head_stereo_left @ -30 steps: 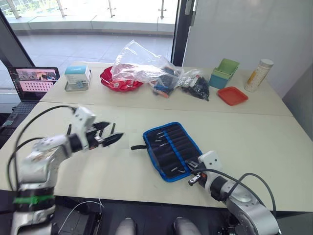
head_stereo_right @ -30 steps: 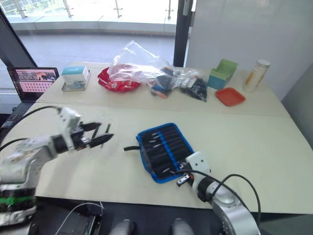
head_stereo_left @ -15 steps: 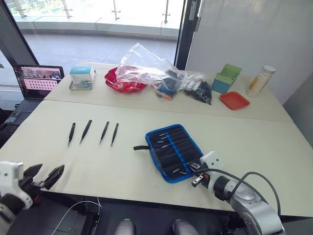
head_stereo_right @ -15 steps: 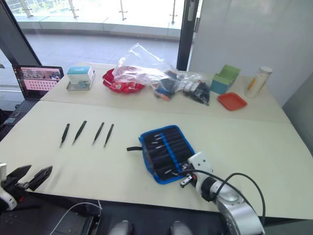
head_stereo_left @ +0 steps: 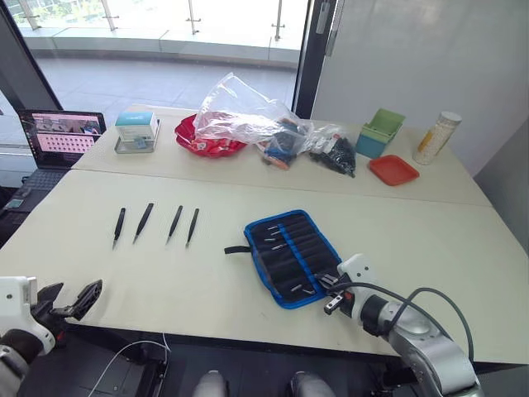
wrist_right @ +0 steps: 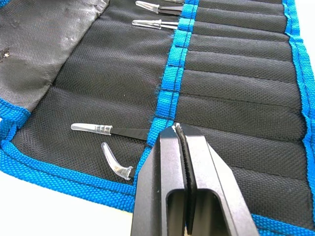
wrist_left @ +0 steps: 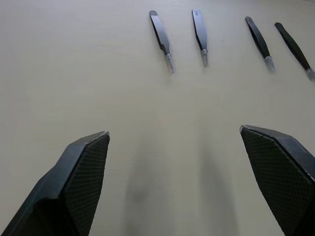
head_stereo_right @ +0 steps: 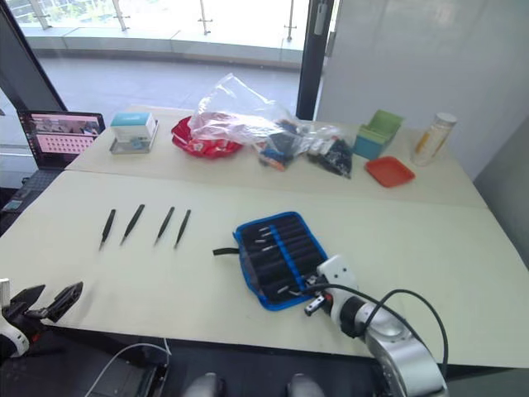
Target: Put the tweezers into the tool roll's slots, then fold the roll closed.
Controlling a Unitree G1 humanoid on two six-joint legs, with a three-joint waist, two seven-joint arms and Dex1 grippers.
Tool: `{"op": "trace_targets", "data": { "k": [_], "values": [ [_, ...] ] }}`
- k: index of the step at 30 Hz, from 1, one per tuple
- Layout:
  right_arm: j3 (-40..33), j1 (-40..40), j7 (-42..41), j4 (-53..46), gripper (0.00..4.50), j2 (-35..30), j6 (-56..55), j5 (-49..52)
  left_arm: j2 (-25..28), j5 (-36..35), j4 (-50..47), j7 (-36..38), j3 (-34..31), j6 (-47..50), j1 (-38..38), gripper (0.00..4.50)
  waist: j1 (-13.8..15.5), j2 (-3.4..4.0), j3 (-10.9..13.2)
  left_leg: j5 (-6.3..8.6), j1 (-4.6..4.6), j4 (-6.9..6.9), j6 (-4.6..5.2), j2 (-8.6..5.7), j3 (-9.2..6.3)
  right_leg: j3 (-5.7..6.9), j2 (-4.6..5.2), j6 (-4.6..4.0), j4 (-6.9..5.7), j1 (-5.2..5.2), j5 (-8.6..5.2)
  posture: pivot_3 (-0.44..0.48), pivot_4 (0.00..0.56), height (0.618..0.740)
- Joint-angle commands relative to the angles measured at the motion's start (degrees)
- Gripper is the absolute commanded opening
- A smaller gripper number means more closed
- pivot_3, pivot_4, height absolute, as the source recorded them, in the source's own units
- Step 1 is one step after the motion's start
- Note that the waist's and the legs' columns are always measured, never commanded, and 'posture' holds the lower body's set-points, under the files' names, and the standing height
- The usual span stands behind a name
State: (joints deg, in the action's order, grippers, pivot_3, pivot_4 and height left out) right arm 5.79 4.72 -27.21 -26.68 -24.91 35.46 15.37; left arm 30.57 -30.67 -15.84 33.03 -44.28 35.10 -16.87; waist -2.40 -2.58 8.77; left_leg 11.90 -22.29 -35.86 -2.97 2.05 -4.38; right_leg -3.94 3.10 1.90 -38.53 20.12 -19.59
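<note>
- Tool roll [head_stereo_left: 292, 257]: woven black fabric, bright blue edging, lies open flat near the table [head_stereo_left: 430, 231] front edge; thin strap at its 9 o'clock end.
- Slots [wrist_right: 236, 73]: narrow parallel pockets; some hold tools with clear-capped tips poking out.
- Tweezers [head_stereo_left: 155, 224]: four slim black tapered pieces, silvery tips, in a row on the bare table at the roll's 9 o'clock, well apart from it.
- Right claw [wrist_right: 178, 130]: fingers pressed together, gripping nothing, tip over the roll's blue centre strip.
- Left claw [wrist_left: 174, 140]: spread wide, empty, over the table, just inside its front-left edge.
</note>
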Motion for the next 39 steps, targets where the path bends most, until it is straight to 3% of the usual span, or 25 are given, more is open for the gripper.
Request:
{"op": "trace_targets", "data": {
  "k": [1, 10, 19, 33, 39],
  "values": [
    [2.1, 1.6, 0.3, 1.9, 0.0, 0.6, 2.7, 0.0, 2.4, 2.6, 5.0, -2.5, 3.4, -1.2, 4.7, 4.48, 0.0, 0.0, 0.0, 0.0, 0.0, 0.01, 0.0, 0.0, 0.0, 0.0, 0.0, 0.0, -0.01, 0.0, 0.0, 0.0, 0.15, 0.723],
    [2.1, 1.7, 1.6, 0.6, 0.0, 1.5, 3.2, 0.0, 6.1, 10.8, 21.7, -4.5, 15.8, -5.6, 20.1, 4.48, -0.1, -0.01, 0.0, 0.0, 0.01, 0.05, 0.0, 0.0, 0.0, 0.02, -0.01, 0.0, -0.09, 0.06, 0.0, 0.0, 0.15, 0.723],
    [1.6, 1.5, 2.6, -0.7, 0.0, 1.8, 4.2, 0.3, 6.9, 15.4, 36.1, -4.0, 22.7, -8.3, 29.7, 4.48, 0.0, 0.48, -0.3, -0.01, 0.06, 0.03, 0.01, -0.1, 0.01, 0.02, 0.06, 0.03, -0.14, 0.02, 0.0, 0.0, 0.15, 0.723],
    [1.3, 1.2, 3.1, -1.6, 0.0, 2.0, 4.9, 0.5, 5.8, 16.6, 43.0, -2.5, 25.4, -11.7, 34.8, 0.07, 0.3, 0.91, -0.5, -0.01, 0.1, 0.01, 0.01, -0.21, 0.01, 0.0, 0.13, 0.12, -0.29, -0.01, -0.05, 0.0, 0.15, 0.723],
    [1.7, 1.2, 2.9, -1.2, 0.0, 1.9, 4.6, 0.4, 6.5, 16.5, 40.8, -5.5, 23.2, -11.7, 35.2, 0.07, 0.3, 0.91, -0.5, -0.01, 0.09, 0.01, 0.01, -0.2, 0.01, 0.01, 0.12, 0.13, -0.29, 0.01, -0.06, 0.0, 0.15, 0.723]
  ]
}}
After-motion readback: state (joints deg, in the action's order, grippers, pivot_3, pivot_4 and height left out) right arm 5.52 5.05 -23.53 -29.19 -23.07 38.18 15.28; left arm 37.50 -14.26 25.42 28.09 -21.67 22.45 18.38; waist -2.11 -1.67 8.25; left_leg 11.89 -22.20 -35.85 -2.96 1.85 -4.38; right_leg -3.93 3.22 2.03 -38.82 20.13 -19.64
